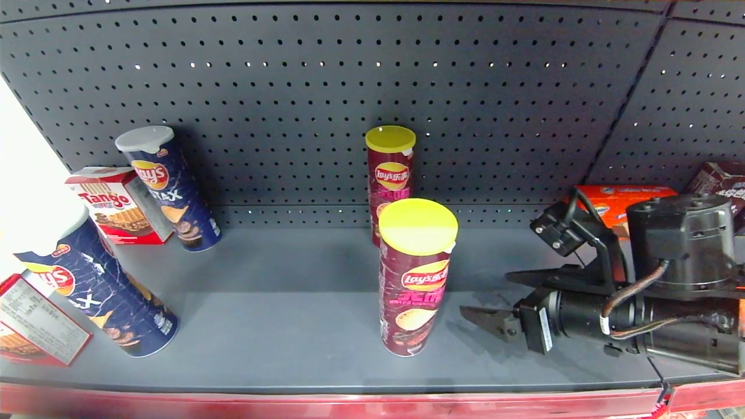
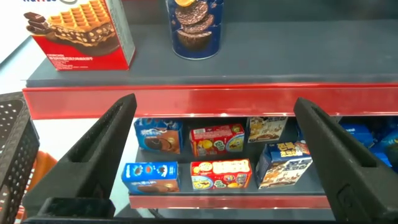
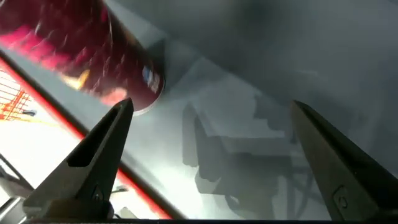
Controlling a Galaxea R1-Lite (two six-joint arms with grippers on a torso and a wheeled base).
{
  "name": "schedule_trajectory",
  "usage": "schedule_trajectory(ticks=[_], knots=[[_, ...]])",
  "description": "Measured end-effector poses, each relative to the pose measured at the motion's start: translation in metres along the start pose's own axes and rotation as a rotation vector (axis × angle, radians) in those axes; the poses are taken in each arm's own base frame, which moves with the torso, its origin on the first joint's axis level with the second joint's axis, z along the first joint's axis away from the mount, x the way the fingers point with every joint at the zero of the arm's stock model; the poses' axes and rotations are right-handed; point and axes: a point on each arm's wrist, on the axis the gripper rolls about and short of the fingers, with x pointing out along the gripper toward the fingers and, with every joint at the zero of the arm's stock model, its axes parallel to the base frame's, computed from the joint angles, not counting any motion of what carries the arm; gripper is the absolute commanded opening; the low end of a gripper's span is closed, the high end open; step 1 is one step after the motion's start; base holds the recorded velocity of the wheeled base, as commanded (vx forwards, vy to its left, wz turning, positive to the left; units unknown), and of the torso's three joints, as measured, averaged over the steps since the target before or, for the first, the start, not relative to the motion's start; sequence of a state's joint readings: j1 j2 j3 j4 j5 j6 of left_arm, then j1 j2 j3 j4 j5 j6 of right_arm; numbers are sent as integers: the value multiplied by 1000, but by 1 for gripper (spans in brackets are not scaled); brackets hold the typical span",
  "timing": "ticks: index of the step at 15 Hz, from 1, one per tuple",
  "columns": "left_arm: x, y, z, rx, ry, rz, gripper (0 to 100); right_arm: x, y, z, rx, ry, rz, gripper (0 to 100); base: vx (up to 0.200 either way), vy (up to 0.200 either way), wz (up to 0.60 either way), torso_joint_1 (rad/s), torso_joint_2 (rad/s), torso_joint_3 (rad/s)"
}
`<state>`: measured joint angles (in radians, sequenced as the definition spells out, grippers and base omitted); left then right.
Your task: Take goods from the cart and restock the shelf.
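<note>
Round red-and-yellow logo badge sits on the front purple can (image 1: 414, 279), with pink lettering below it. The same badge is on the rear purple can (image 1: 390, 174), rear blue can (image 1: 169, 186) and front blue can (image 1: 99, 291). Red word logo on wafer box (image 1: 116, 203). Fine-print panel on left-edge box (image 1: 35, 326), too small to read.

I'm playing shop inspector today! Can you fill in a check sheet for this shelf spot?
Surface: grey shelf, red front edge, flat.
Job's things: front maroon chip can and back maroon chip can, upright, yellow lids.
Clutter: near blue chip can, far blue chip can, wafer box, orange box, red box.
Grippers: right gripper near the front can, not touching, jaws open, empty; left gripper facing the shelf's red edge, jaws open, empty.
Cables: brown cable on the right wrist.
Surroundings: pegboard back panel; snack boxes below; black mesh basket.
</note>
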<state>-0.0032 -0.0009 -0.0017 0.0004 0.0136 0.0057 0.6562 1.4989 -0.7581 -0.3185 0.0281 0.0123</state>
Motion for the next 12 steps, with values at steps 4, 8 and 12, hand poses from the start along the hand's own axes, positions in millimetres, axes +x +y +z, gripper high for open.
schedule_trajectory(ticks=[4,8,12], knots=[[0,0,0,0,0,-1,100,20,0,8,-1,6,-4,100,0,0,0,0,0,0],[0,0,0,0,0,-2,100,33,5,7,-11,25,7,100,0,0,0,0,0,0],[0,0,0,-1,0,-2,100,41,13,6,-24,40,32,100,0,0,0,0,0,0]])
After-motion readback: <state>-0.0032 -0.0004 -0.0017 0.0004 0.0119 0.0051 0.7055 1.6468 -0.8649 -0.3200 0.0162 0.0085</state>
